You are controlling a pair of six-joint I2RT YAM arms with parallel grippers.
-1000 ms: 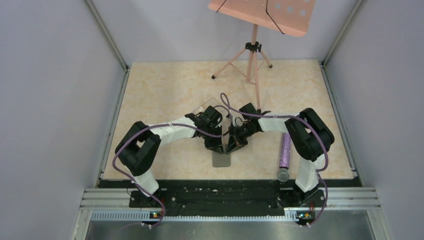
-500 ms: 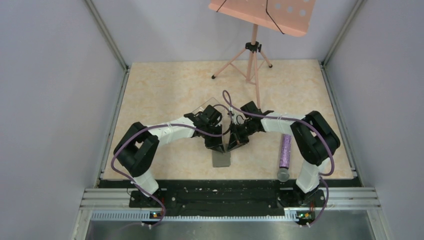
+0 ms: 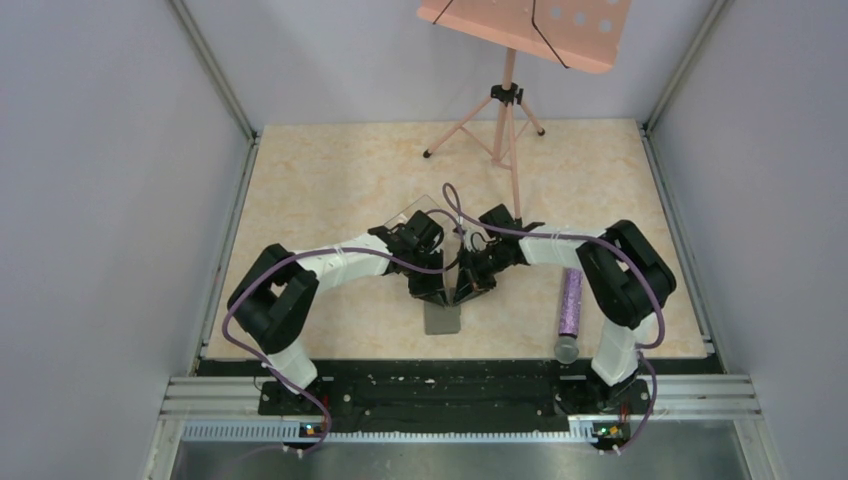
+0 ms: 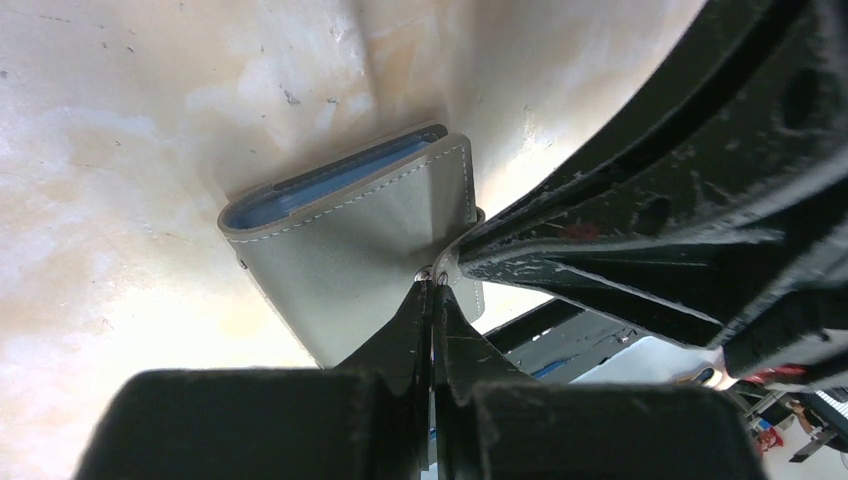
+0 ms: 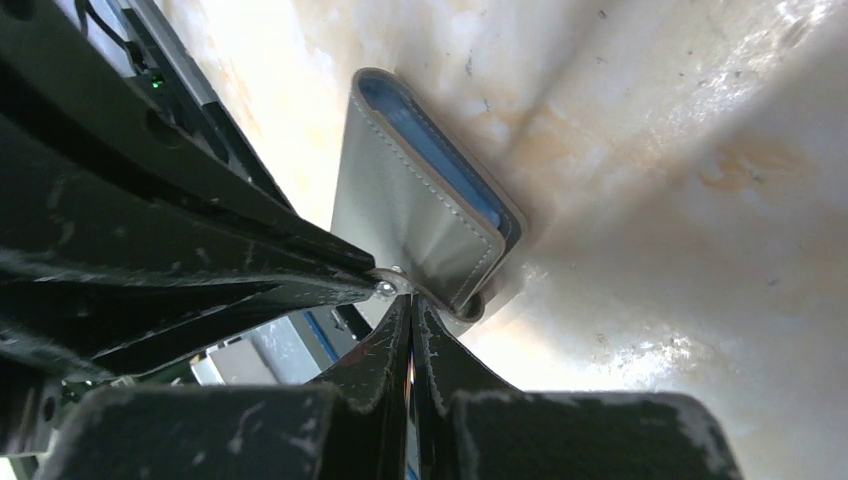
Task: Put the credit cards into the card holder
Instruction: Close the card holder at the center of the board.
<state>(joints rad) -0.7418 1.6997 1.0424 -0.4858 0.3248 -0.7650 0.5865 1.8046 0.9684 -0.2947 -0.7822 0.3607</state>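
The card holder [image 3: 442,318] is a flat grey stitched wallet lying folded on the beige table, in front of both grippers. My left gripper [image 4: 432,280] is shut, its tips touching the card holder [image 4: 350,240] at the corner with the small snap tab. My right gripper [image 5: 407,298] is also shut and meets the same corner of the card holder [image 5: 400,220] from the other side. From above, the left gripper [image 3: 440,296] and right gripper [image 3: 459,296] form a V, tip to tip. A blue strip shows inside the fold; I cannot tell whether it is a credit card.
A purple cylinder [image 3: 570,302] with a grey cap lies near the right arm's base. A clear plastic box [image 3: 418,211] sits behind the left wrist. A pink music stand's tripod [image 3: 505,125] stands at the back. Black rails run along the near table edge.
The right arm's elbow drifted slightly to the right and back again. Both gripper tips stayed at the card holder, still shut.
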